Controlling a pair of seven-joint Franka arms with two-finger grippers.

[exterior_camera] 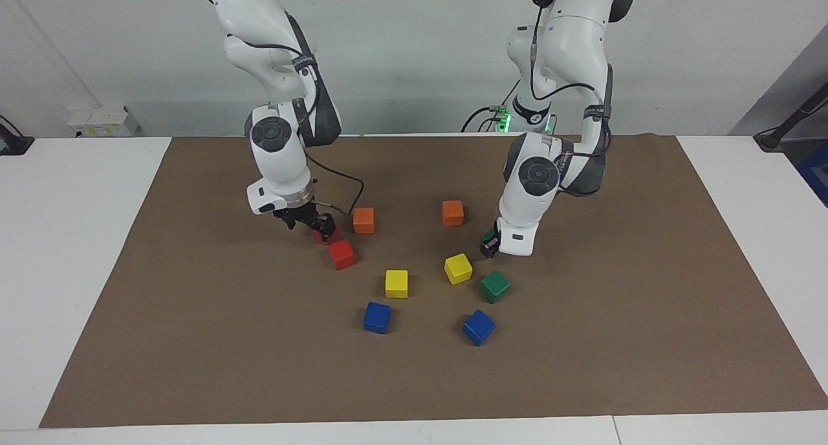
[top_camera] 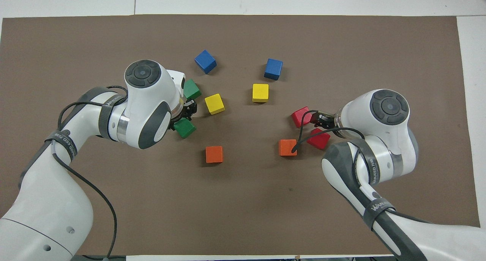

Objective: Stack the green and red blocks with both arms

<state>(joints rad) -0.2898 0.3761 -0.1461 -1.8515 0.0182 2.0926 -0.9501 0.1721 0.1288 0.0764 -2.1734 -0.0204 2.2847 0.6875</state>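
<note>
A brown mat (exterior_camera: 194,341) covers the white table (exterior_camera: 71,238) before a pale wall (exterior_camera: 414,50).

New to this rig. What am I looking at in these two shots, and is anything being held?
Two white robot arms, the left arm and right arm, each end in a two-finger pincer. One picture faces them across the table. The other looks down from above their end, so sides swap. On the brown mat lie paired green, red, orange cubes, yellow cubes and blue cubes. The left pincer is closing on the green cube nearer the robots. The right pincer is open, low at the nearer red cube.
</note>
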